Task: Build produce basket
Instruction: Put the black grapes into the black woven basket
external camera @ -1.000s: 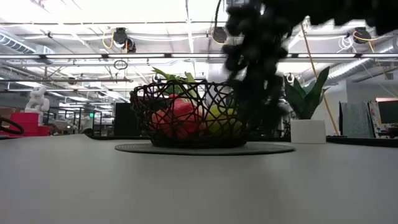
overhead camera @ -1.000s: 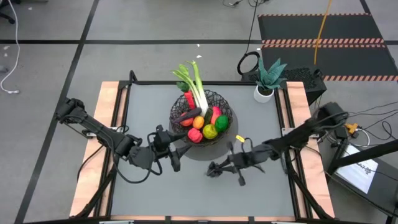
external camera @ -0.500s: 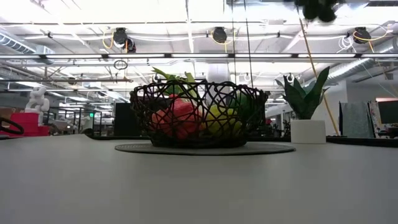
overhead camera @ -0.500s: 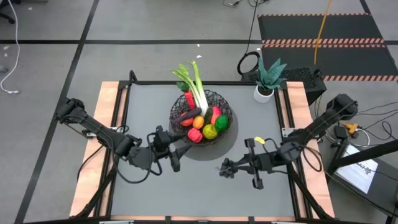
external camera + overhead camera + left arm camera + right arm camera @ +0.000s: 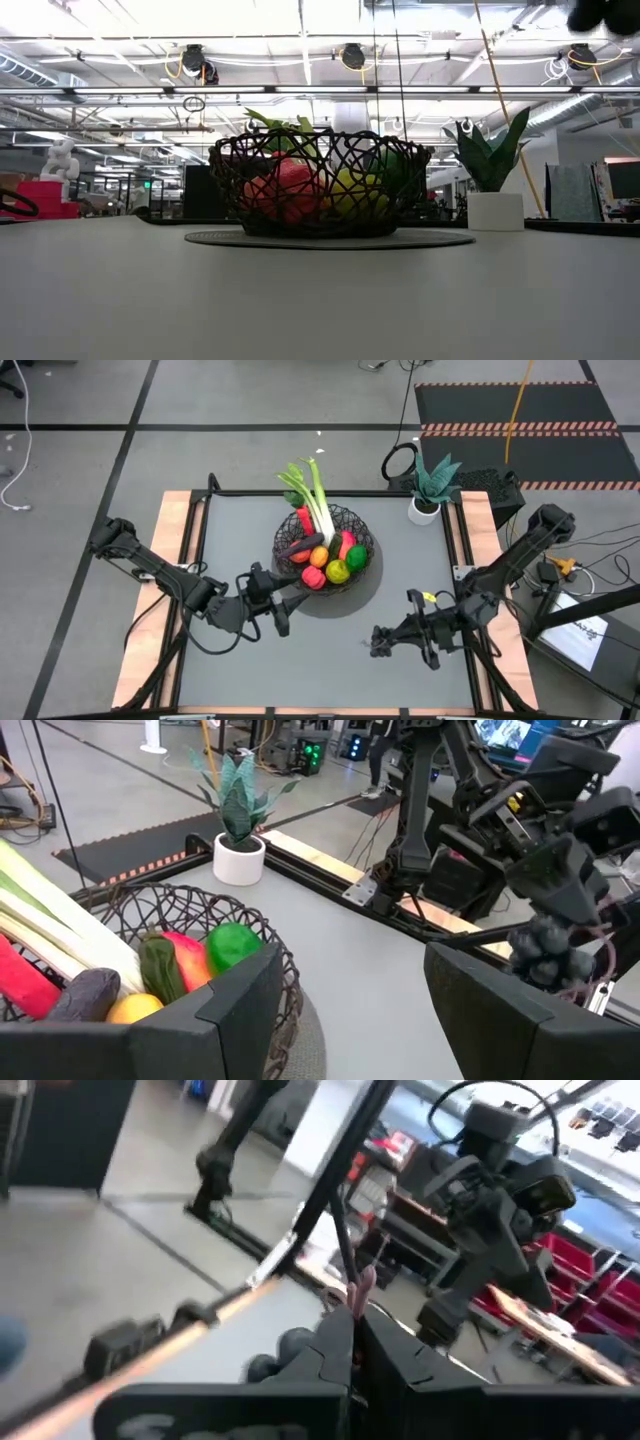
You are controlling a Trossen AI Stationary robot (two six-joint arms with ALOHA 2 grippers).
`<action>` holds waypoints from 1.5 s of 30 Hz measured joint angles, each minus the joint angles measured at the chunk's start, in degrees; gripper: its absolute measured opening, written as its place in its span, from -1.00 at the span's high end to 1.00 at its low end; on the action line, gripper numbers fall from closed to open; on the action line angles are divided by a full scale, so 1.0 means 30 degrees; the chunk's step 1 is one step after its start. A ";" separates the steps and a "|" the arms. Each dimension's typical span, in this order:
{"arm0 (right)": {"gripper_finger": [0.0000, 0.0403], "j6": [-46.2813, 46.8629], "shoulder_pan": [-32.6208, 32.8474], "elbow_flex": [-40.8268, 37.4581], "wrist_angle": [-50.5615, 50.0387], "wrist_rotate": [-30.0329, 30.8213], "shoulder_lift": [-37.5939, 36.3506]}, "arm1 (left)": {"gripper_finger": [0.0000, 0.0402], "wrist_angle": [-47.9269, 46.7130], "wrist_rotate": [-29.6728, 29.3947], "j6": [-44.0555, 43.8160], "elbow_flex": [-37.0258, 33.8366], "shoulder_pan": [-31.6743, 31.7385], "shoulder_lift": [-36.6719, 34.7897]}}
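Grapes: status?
Right tool shut on grapes, lifted right of basket. Left tool open, empty, beside basket. Nothing between.

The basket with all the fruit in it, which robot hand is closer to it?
The left one. The left gripper waits open right beside the basket, near its mat. The right gripper is farther off toward the table's front right, shut on the dark grapes.

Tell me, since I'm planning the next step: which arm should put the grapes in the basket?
Right. Its gripper already holds the grapes; the left gripper, though beside the basket, is empty with fingers apart.
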 joint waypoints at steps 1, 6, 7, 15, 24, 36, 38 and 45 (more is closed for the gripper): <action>0.98 -0.0299 0.0198 0.0000 -0.0367 0.0410 -0.0070 | -0.21 0.0004 0.0000 0.0005 0.0000 0.0002 0.0000; 0.98 -0.2687 0.1111 0.0000 -0.1348 0.3269 -0.0419 | -0.21 -0.0013 0.0000 0.0044 0.0000 0.0044 0.0000; 0.98 -0.3270 0.1257 0.0000 -0.1382 0.3714 -0.0419 | -0.21 -0.0016 0.0000 0.0089 0.0000 0.0044 0.0000; 0.98 -0.6225 0.2257 0.0000 -0.2409 0.5185 -0.0419 | -0.21 -0.0596 -0.0007 0.0287 0.0000 0.0058 0.0004; 0.98 -0.8769 0.2979 0.0000 -0.2598 0.6247 -0.0419 | -0.21 -0.0693 -0.0007 0.0291 0.0000 0.0058 0.0007; 0.98 -0.5439 0.3665 0.0000 -0.0635 0.9127 -0.0419 | -0.21 -0.0671 -0.0020 -0.0018 0.0000 0.0188 0.0007; 0.98 -0.4749 0.3665 0.0000 -0.0295 0.9127 -0.0419 | -0.21 -0.0664 -0.0036 -0.0073 0.0000 0.0248 0.0026; 0.98 -0.2010 0.3535 0.0000 0.0727 0.9105 -0.0419 | -0.21 -0.0518 -0.0015 -0.0146 0.0000 0.0481 0.0364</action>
